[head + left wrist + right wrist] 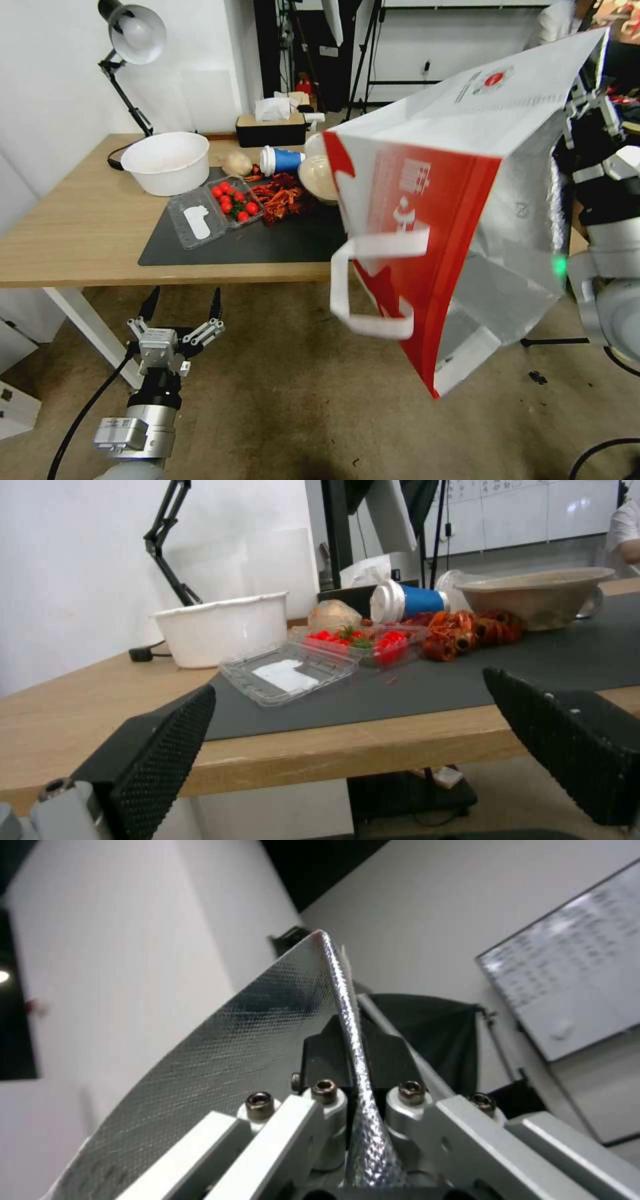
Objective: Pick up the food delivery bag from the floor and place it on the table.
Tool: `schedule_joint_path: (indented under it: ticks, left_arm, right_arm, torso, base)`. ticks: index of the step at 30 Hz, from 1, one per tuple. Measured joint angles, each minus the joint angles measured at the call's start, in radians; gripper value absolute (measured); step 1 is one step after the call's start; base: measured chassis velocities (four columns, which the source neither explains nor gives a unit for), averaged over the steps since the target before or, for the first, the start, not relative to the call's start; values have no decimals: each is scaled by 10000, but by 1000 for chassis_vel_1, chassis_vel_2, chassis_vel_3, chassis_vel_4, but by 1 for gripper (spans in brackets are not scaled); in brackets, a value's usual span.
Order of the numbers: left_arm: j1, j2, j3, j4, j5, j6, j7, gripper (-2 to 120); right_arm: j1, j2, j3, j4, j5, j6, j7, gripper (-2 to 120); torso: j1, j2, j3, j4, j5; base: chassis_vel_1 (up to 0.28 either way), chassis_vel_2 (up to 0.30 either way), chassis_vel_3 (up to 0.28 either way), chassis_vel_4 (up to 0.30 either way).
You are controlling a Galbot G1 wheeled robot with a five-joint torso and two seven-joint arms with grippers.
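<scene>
The right gripper (353,1060) is clamped on the foil-lined rim of the food delivery bag (460,200), holding it tipped in the air, clear of the floor (287,373), at the near right corner of the table (80,233). One white loop handle (367,280) hangs off its red side. The left gripper (181,303) waits low before the table edge, fingers spread and holding nothing. On the dark grey mat (267,243) lie a clear tomato box (217,210) and red crayfish (280,197)

The food delivery bag (427,200) is white and red, with shiny silver inside. The bench (80,227) is light wood under a dark grey mat (267,243). The floor (280,387) is grey-brown.
</scene>
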Motion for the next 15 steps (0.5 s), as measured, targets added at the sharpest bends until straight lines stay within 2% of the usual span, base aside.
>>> schedule_joint_path:
  ticks: [5, 15]
  left_arm:
    - [8, -8, 30, 0, 54, -4, 2, 100]
    - [41, -12, 113, 0, 167, -26, 13, 100]
  right_arm:
    - [436, -152, -77, -622, 57, 0, 1037, 0]
    - [1203, -551, -386, -2215, 107, -266, 1883, 0]
  torso:
    - [0, 0, -1, -1, 0]
    - [0, -2, -1, 0, 2]
  base:
    - [0, 0, 0, 0]
    - [0, 0, 0, 0]
